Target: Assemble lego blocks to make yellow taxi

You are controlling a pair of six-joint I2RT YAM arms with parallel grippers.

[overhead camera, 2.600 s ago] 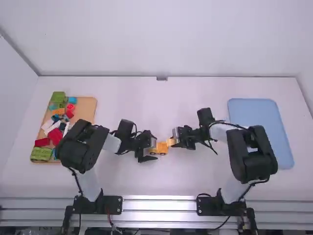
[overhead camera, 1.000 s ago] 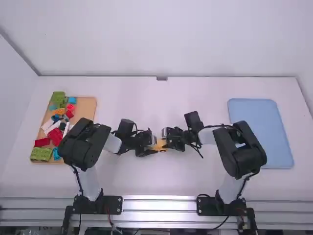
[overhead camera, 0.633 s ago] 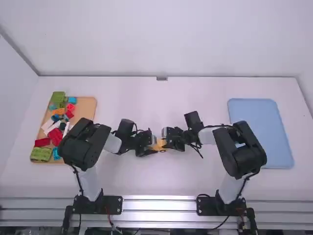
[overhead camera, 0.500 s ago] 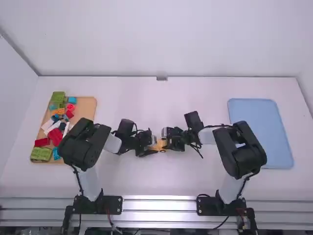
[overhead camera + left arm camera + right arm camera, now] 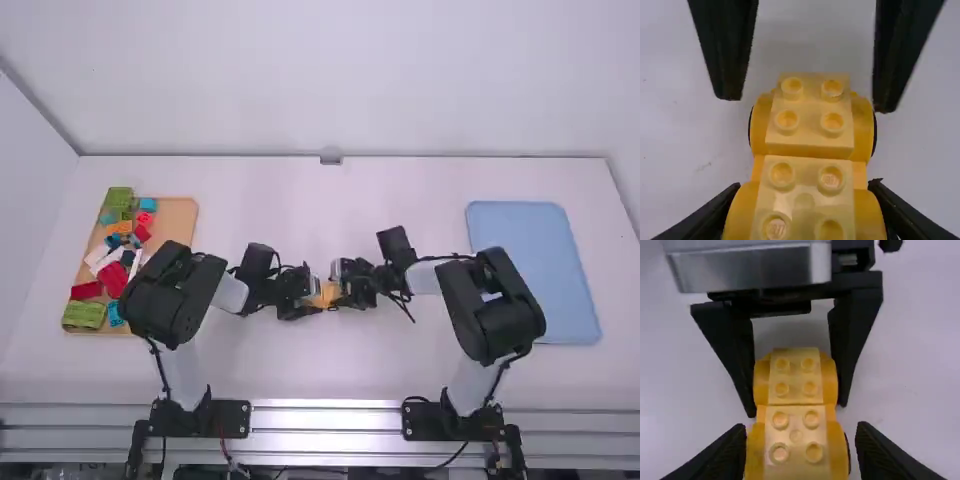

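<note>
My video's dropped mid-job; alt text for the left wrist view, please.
Yellow block vehicle, studs facing the camera, one end held by the left pincer; the right pincer is open, its fingers either side of the other end, not gripping it.

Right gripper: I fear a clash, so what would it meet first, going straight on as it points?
Probably the left gripper, closed on the yellow blocks and facing the right gripper, whose open fingers flank their other end. Depth is unclear, so the table might come first.

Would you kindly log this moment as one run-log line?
yellow studded plastic car | left gripper: closed on one end | right gripper: open around other end
</note>
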